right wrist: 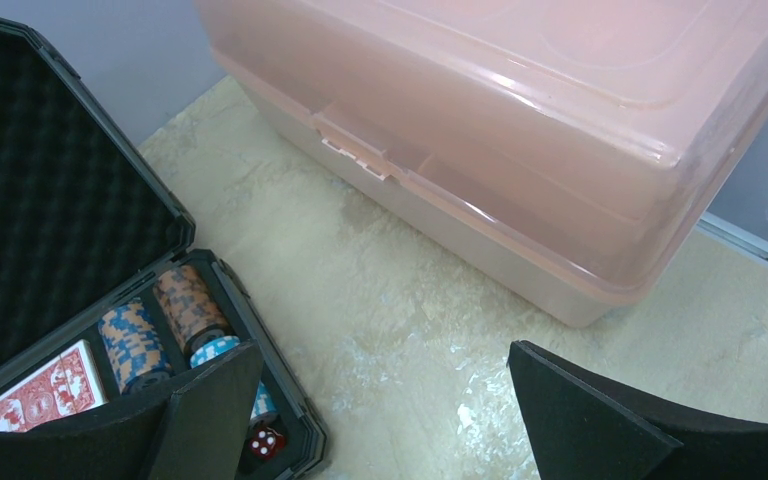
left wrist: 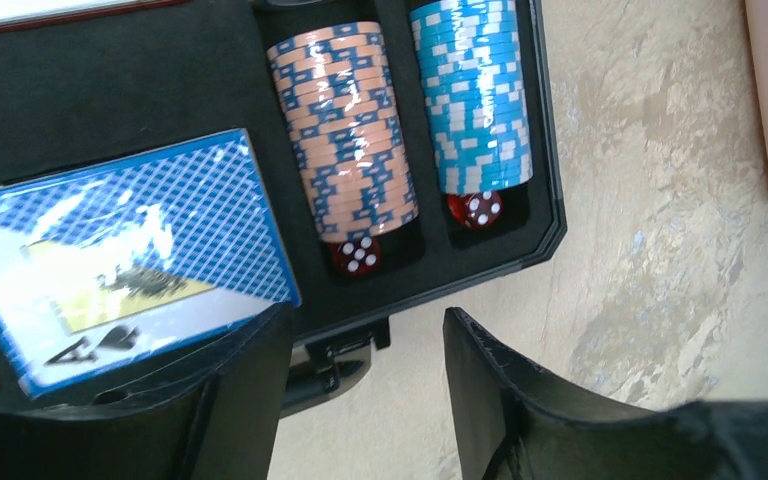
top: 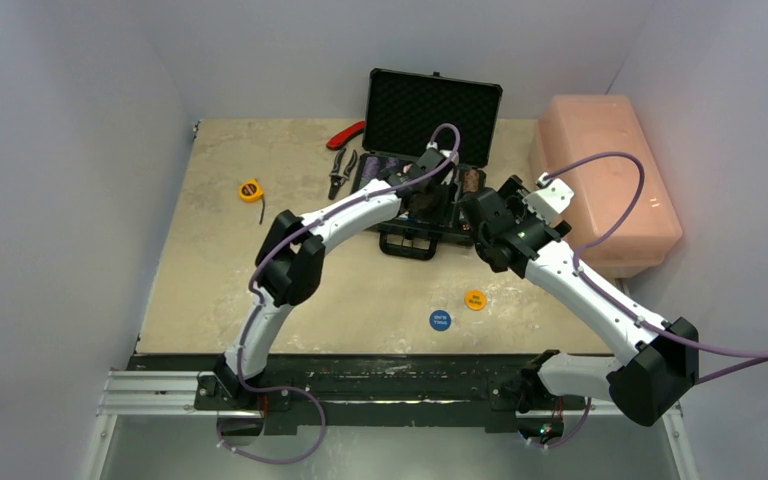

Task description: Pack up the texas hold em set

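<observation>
Black briefcase [top: 430,112] at the far middle of the desk [top: 360,290], open, with the foam-lined lid [right wrist: 50,190] upright on the far side. Holds in its two rightmost slots an orange-and-blue chip stack [left wrist: 345,140] and a light blue chip stack [left wrist: 472,95], side by side, each with a small red die [left wrist: 357,255] touching its near end. Carries the blue card deck [left wrist: 120,250] in the tray just left of those stacks, face side up, ace of spades showing. Shows the red card deck [right wrist: 45,392] behind the blue one in the tray, beside more striped stacks.

Out on the bare desk, near and well apart from the case: blue disc [top: 440,320] and orange disc [top: 475,299], close together.

Left tool [left wrist: 360,400] over the near part of the tray, about half open; one finger [left wrist: 210,410] overlaps the near edge of the blue card deck in the wrist view, contact impossible to tell, the other over the bare desk just outside the case rim.

Right tool [right wrist: 390,430] just right of the case, spread wide, above bare desk between the case and the pink plastic box [right wrist: 520,130].

Pink plastic box at the far right, lid shut. Left of the briefcase lid: red-handled pliers [top: 345,135], dark pliers [top: 342,172] just nearer, yellow tape measure [top: 250,190] farther left.
</observation>
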Controlling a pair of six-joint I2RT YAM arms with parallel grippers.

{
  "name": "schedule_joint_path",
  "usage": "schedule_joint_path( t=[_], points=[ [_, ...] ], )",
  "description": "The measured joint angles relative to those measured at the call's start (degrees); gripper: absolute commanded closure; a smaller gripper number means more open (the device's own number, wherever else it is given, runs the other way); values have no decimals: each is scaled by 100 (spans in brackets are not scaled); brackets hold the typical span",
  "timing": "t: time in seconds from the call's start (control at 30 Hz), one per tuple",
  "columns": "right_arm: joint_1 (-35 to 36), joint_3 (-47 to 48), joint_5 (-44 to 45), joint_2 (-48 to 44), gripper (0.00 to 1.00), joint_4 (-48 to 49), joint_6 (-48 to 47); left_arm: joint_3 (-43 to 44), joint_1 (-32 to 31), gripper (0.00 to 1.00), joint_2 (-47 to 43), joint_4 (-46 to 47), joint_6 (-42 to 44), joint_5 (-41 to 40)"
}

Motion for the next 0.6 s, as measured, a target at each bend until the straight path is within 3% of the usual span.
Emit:
schedule_joint_path(
  t=[0.17, 0.27, 0.4, 0.6],
  points=[
    [0, 0, -2, 0, 1, 0, -28, -538, 11, 16, -605, 76, 125, -160],
    [0, 0, -28, 0, 1, 11, -125, -881, 13, 8, -1014, 175, 186, -256],
    [0, -15, -190, -24, 1, 284, -540, -1534, 13, 1, -1657, 348, 236, -391],
    [4, -96, -616, -225, 1, 903, -1368, -2500, 13, 0, -2535, 533, 273, -610]
  ],
)
